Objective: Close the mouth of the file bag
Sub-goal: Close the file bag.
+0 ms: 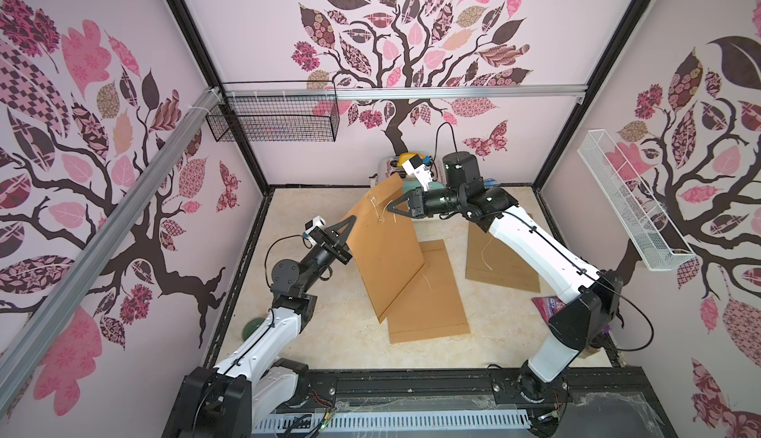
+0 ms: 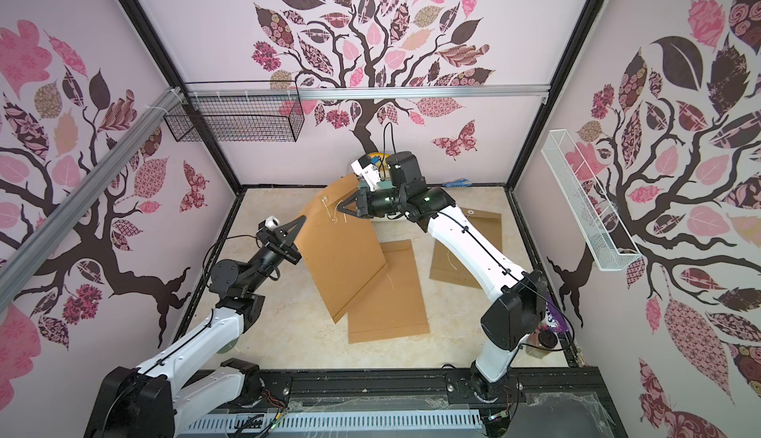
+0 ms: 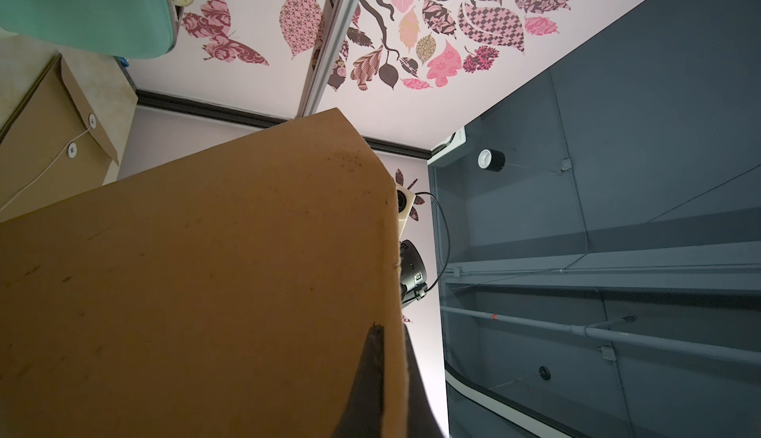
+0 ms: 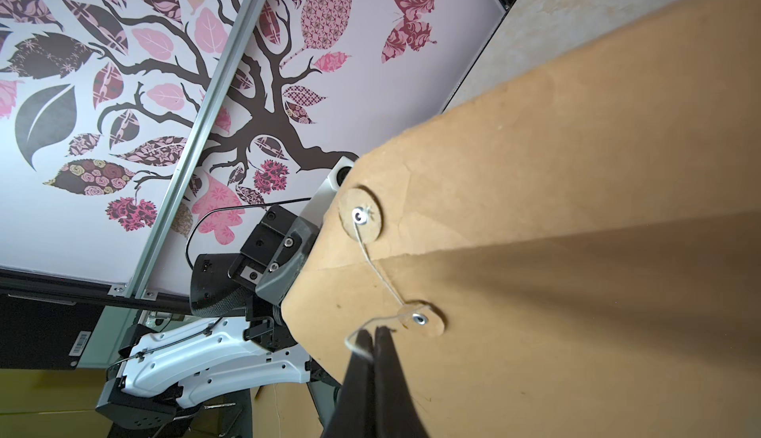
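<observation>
The left claw [image 1: 353, 218] is clamping the file bag [image 1: 383, 250], raised and tilted over the tabletop [image 1: 329, 333]. The right claw [image 4: 374, 335] is pinching its string [image 4: 381, 269] beside the lower button [image 4: 428, 320]; winding appears unfinished.

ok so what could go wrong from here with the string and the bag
1. The right fingers pinch the thin string only at their very tips, beside the lower button; it may slip out during winding.
2. The left fingers grip the raised file bag just at its edge, so a tug on the string could twist it or pull it loose.
3. Its low end overlaps another file bag on the table and might drag it.
</observation>
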Motion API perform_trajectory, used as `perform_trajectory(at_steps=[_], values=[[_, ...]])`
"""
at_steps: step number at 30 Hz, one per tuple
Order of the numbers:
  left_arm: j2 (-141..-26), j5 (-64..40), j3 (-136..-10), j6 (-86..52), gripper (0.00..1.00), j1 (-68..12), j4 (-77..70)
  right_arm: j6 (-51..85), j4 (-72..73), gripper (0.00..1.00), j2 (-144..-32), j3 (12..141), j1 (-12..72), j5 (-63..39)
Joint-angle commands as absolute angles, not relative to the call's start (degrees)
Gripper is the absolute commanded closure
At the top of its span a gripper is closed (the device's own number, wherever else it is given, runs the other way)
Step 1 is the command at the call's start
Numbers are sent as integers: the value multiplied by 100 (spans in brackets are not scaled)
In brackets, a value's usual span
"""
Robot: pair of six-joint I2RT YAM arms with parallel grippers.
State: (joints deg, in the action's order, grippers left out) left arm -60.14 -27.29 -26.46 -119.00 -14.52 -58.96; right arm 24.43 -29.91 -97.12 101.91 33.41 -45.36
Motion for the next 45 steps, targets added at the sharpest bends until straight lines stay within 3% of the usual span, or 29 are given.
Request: perform_trajectory(at_steps=[1,12,23,35,45], values=[[-5843,-2772,-2766,-12018,100,-1486,-5907,2525,-2878,100,-9829,10478,3362,-4668],[-5851,-2836,-2758,-12010,100,-1493,-5920,2724,-2794,100,-10265,10970,3715,-4799],[-6011,-2796,-2764,-12068,100,-1495,-6152,2825,-2428,100,-10000,10477,3827,-4856],[-5836,-2758,-2543,-12202,100,-1488,-6247,2673,-2602,100,-10465,11283,3752,-4695],[-5871,-2756,-2593,-12232,100,-1487,-6317,2736,-2391,100,-10267,10972,3608,-4831]])
